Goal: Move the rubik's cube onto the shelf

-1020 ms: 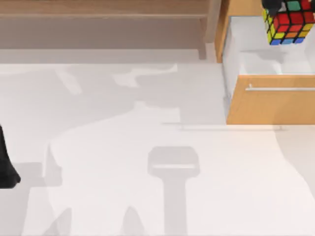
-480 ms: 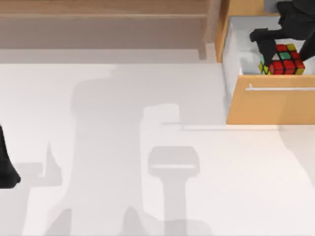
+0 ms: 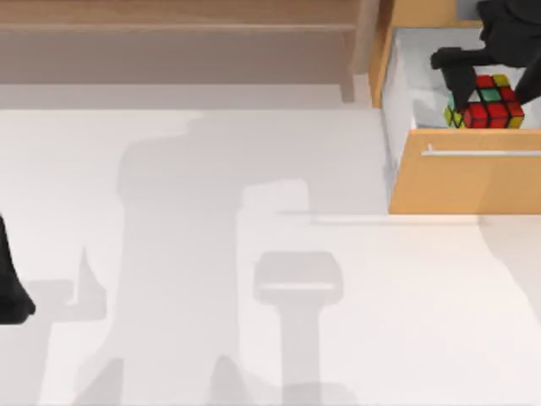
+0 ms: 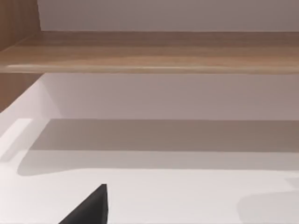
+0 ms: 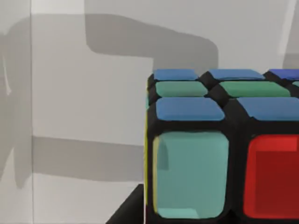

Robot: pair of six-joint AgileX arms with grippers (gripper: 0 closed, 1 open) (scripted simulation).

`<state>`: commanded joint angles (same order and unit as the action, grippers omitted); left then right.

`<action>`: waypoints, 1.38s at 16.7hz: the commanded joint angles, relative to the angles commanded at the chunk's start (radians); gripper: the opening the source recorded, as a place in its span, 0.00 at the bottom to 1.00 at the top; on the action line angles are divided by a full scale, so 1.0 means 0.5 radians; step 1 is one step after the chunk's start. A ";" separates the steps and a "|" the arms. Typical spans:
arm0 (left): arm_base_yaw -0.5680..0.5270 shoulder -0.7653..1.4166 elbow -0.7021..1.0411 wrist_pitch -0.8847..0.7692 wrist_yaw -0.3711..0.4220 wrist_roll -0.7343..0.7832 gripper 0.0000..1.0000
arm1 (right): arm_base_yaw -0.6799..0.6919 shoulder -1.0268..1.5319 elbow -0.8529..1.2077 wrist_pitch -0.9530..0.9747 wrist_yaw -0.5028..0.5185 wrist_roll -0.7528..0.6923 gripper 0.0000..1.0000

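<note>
Cube [image 3: 490, 105] down in open drawer [image 3: 463, 179], far right, well apart from shelf [image 3: 177, 15] at upper left. Right gripper [image 3: 482, 80] straddling it, apparently pinching cube. Left arm [image 3: 10, 292] parked; its jaws impossible to judge.

place: rendered tabletop workspace | evidence: plain white table [image 3: 254, 296]; long light-brown wooden shelf board [image 3: 177, 15]; orange-tan drawer cabinet [image 3: 465, 182]
</note>
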<state>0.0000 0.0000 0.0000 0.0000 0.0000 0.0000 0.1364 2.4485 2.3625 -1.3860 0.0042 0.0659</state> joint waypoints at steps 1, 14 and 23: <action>0.000 0.000 0.000 0.000 0.000 0.000 1.00 | 0.001 -0.057 -0.034 0.002 -0.020 0.015 0.00; 0.000 0.000 0.000 0.000 0.000 0.000 1.00 | 0.796 -1.052 -0.601 1.551 -0.199 0.265 0.00; 0.000 0.000 0.000 0.000 0.000 0.000 1.00 | 1.276 -1.074 -0.943 3.576 0.343 0.142 0.00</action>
<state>0.0000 0.0000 0.0000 0.0000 0.0000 0.0000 0.7743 1.9117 1.8910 0.4018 0.1756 0.1370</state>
